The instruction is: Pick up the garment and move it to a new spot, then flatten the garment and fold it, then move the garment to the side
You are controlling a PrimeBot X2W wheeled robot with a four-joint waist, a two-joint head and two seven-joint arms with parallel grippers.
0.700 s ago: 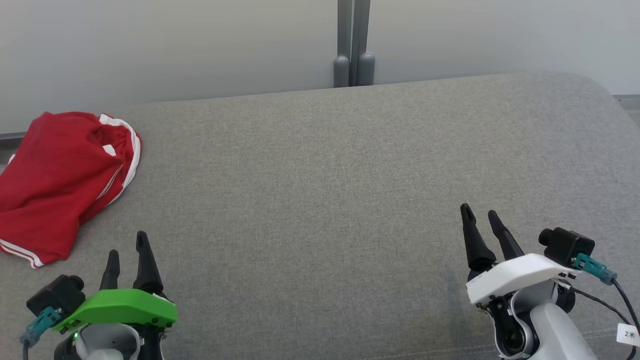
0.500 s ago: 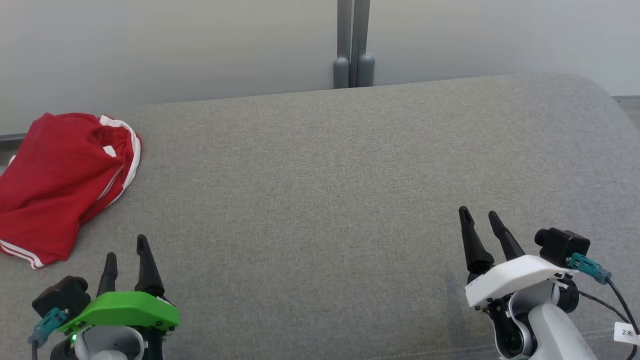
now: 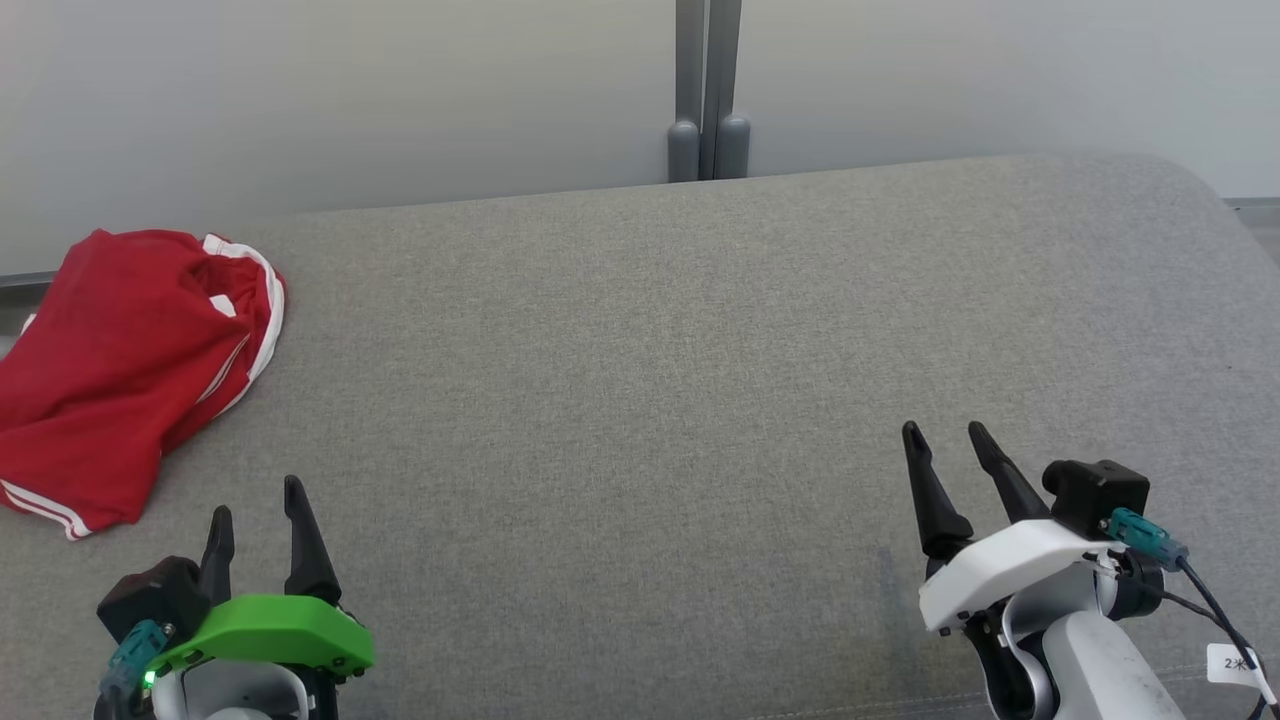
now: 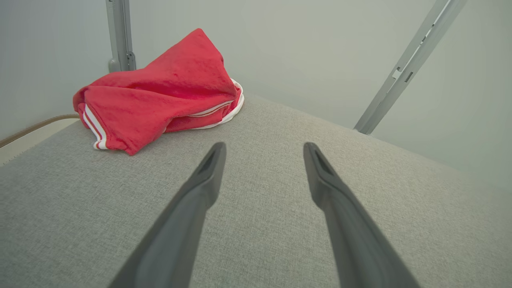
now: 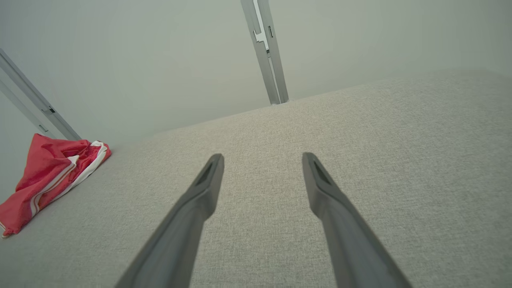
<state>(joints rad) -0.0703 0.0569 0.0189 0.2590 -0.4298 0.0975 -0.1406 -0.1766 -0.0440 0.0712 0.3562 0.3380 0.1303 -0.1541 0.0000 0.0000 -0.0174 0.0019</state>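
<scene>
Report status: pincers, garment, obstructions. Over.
Left pincer open, right pincer open, both empty. Red shorts with white stripes crumpled at far left of grey cushion, untouched. No obstruction seen between left pincer and shorts.

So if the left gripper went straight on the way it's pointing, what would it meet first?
Mostly bare grey surface. The left gripper points just right of the red garment, so one finger might brush its white-trimmed edge; depth is hard to judge. Beyond that, the wall.

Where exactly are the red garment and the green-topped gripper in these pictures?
red garment (image 3: 120, 370), head view, middle of the crumpled cloth.
left gripper (image 3: 256, 497), head view, midway between its two fingertips.
</scene>
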